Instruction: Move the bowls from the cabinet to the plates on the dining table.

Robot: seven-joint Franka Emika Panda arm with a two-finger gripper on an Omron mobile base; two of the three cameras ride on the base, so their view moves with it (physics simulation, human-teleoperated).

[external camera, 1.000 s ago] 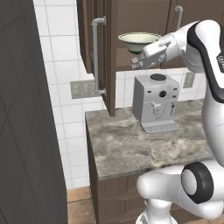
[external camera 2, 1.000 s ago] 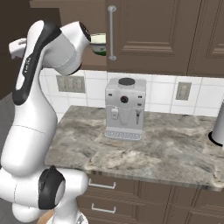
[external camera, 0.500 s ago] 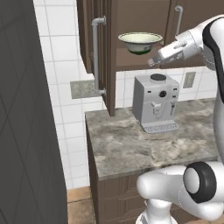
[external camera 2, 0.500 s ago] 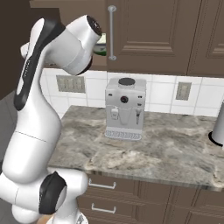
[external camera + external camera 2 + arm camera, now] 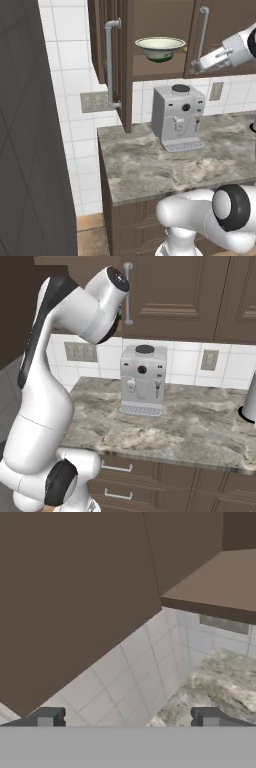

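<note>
Cream-white bowl [image 5: 160, 48] on the shelf of the open cabinet [image 5: 150, 30], greenish inside showing under a thin dark rim; same spot as a second ago. Cabinet door [image 5: 114, 60] swung out to the left, long silver handle facing the room.

Gripper [image 5: 196, 64] now right of the bowl, well apart from it, in front of the neighbouring closed door's handle [image 5: 203, 35]. A second ago right at the bowl's rim, half a second ago just beside it; since then drawn back rightward and slightly up. Nothing between the fingers. From the hand camera, fingertips [image 5: 47, 717] set wide apart at the bottom edge, fully spread, with brown cabinet underside [image 5: 210, 587], white wall tiles [image 5: 125, 677] and mottled stone counter [image 5: 210, 687] beyond.

In the right base view, upper arm [image 5: 75, 306] raised in front of the cabinet, elbow higher and further right than a second ago.

Grey coffee machine [image 5: 179, 116] on the counter below the shelf, unmoved. Wall outlet [image 5: 216, 91] on the tiles behind it. Base and camera views unchanged across the frames.
</note>
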